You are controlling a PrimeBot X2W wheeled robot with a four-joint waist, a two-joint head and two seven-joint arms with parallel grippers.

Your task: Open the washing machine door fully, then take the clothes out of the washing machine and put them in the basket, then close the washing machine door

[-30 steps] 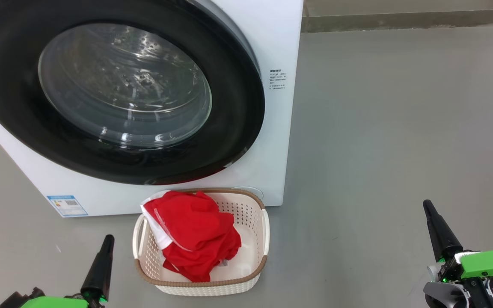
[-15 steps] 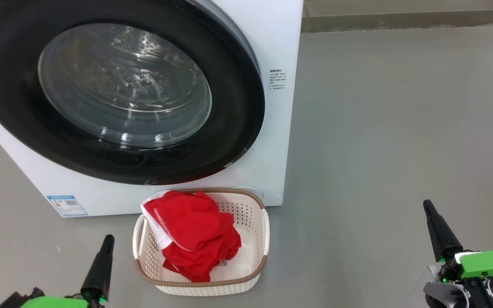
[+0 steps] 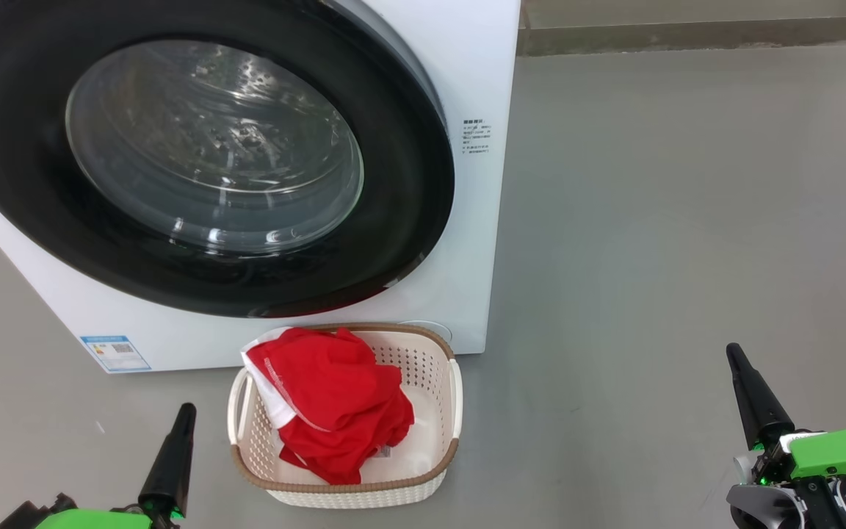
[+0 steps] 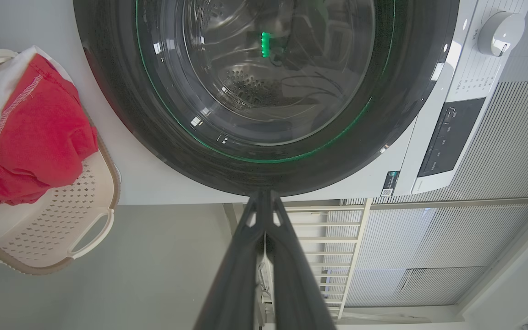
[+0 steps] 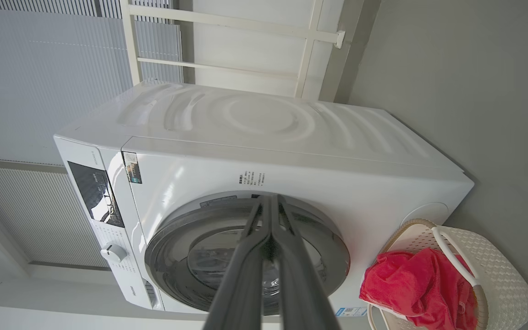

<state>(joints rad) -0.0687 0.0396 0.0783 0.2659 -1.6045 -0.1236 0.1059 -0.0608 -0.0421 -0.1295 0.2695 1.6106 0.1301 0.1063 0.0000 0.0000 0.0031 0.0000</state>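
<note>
two tools, left tool (image 3: 186, 408) and right tool (image 3: 733, 351), sit pinched together, empty; one basket (image 3: 364, 499) holds the clothes (image 3: 335, 411).

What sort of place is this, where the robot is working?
Probably a home laundry or utility corner: a white front-loading washing machine on a bare grey floor, a basket of red clothes before it, ribbed white wall panels behind.

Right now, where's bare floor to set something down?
Widest: grey floor right of washing machine and basket, up to the right claw. Smaller strip left of basket, ahead of the left claw. Crowded: basket beneath the washing machine door, clothes heaped inside.
</note>
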